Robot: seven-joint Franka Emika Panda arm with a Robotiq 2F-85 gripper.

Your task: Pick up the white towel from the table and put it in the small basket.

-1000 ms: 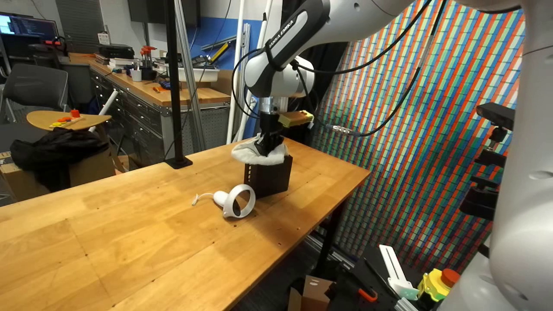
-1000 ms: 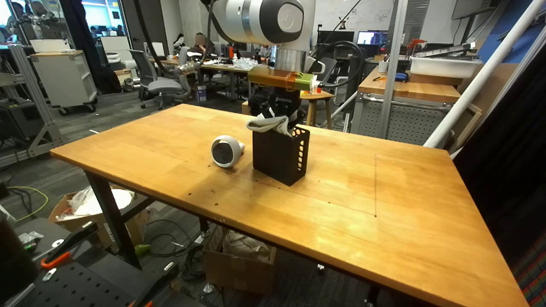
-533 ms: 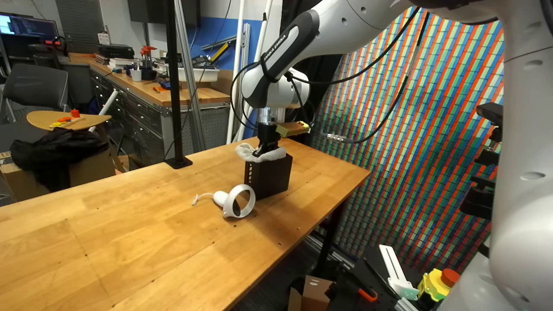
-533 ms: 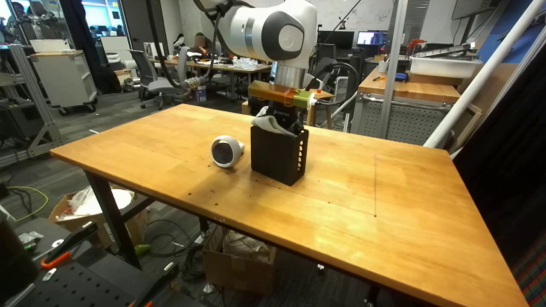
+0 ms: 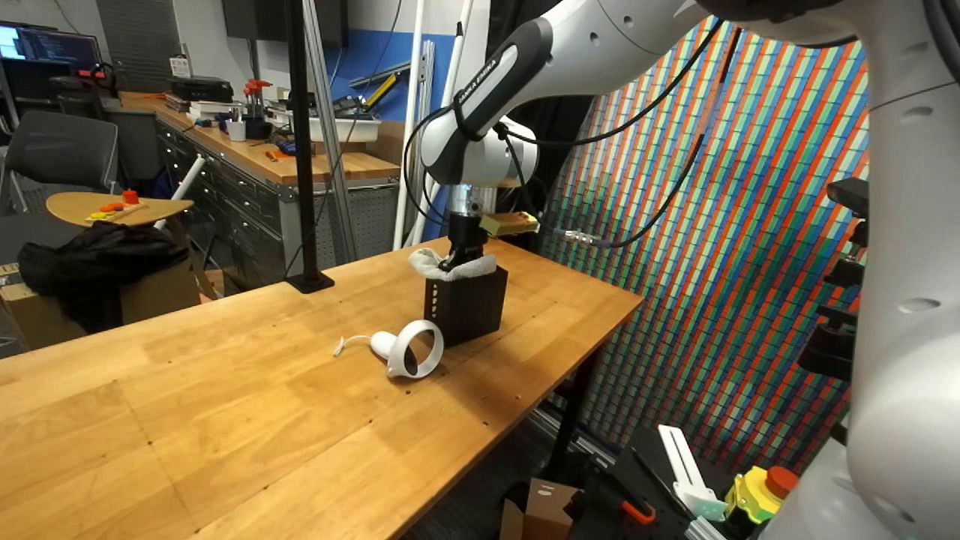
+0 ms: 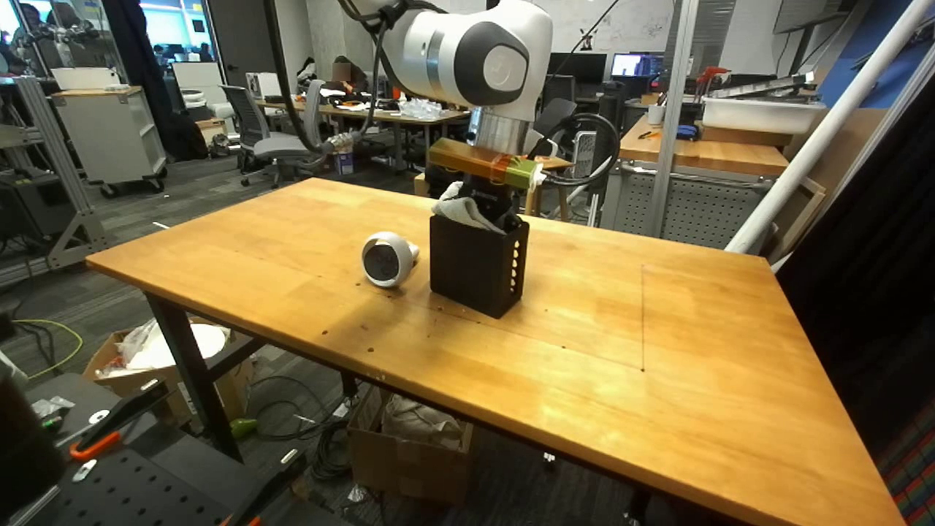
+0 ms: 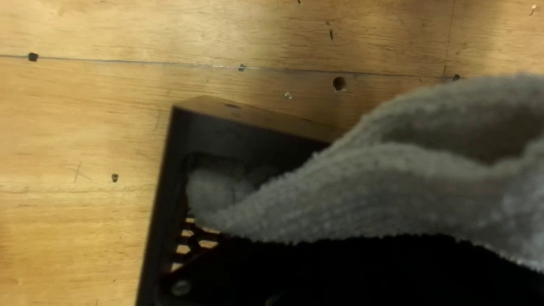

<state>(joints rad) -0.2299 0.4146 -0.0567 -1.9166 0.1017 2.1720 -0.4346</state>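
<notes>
White towel (image 5: 474, 268): bunched at the mouth of the black basket (image 6: 467, 264), a fold of it down inside, more of it bulging out above.
Towel from gripper (image 5: 462, 253): in both exterior views the cloth lies close against the gripper's lower end, swelling out at about 9 o'clock; in the wrist view it lies at 12 o'clock of the dark gripper, just beside it, running from the 3 o'clock edge toward the middle.
Gripper hold: points down at the basket's mouth, fingertips hidden by cloth and basket; whether they stand wide, narrow or pinched on the towel, I cannot tell.
Basket: upright on the wooden table (image 6: 694, 307), a column of holes (image 6: 516, 264) at 3 o'clock in an exterior view.
Ringed controller (image 6: 387, 260): white, on the table near the basket, at its 9 o'clock in an exterior view.
Arm (image 5: 600, 52): slants down to the gripper from 1 o'clock in an exterior view.
</notes>
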